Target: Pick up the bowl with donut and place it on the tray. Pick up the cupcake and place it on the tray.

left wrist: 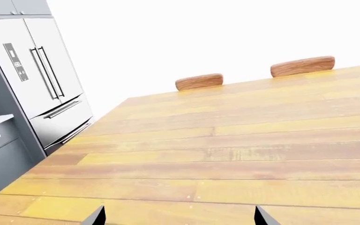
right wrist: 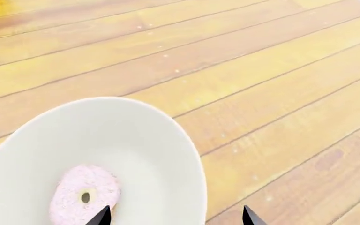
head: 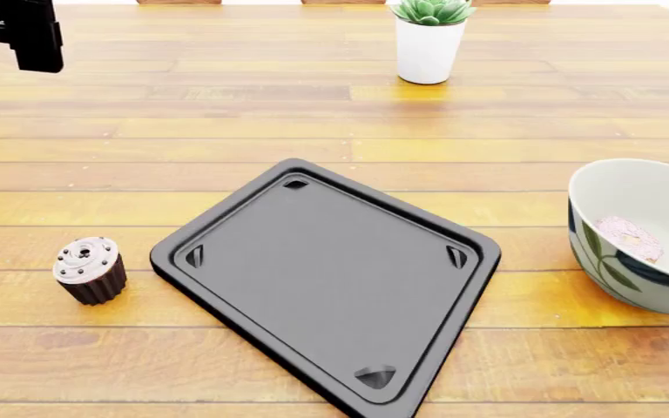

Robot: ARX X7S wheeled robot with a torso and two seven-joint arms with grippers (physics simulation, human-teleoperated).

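Observation:
The black tray (head: 323, 279) lies flat in the middle of the table. To its left stands the cupcake (head: 91, 270). The bowl (head: 648, 235) sits at the right edge with the pink donut (head: 629, 238) inside. In the right wrist view my right gripper (right wrist: 176, 218) is open, its tips straddling the rim of the bowl (right wrist: 105, 154), one tip beside the donut (right wrist: 83, 197), the other over the wood. My left gripper (left wrist: 178, 218) is open above bare tabletop, and the left arm (head: 21, 30) shows at the far left, well away from the cupcake.
A white plant pot (head: 430, 39) with a green succulent stands at the back of the table. Two wooden chair backs (left wrist: 198, 81) (left wrist: 302, 65) rise behind the far table edge. A steel fridge (left wrist: 36, 70) and grey cabinets stand past the table's end.

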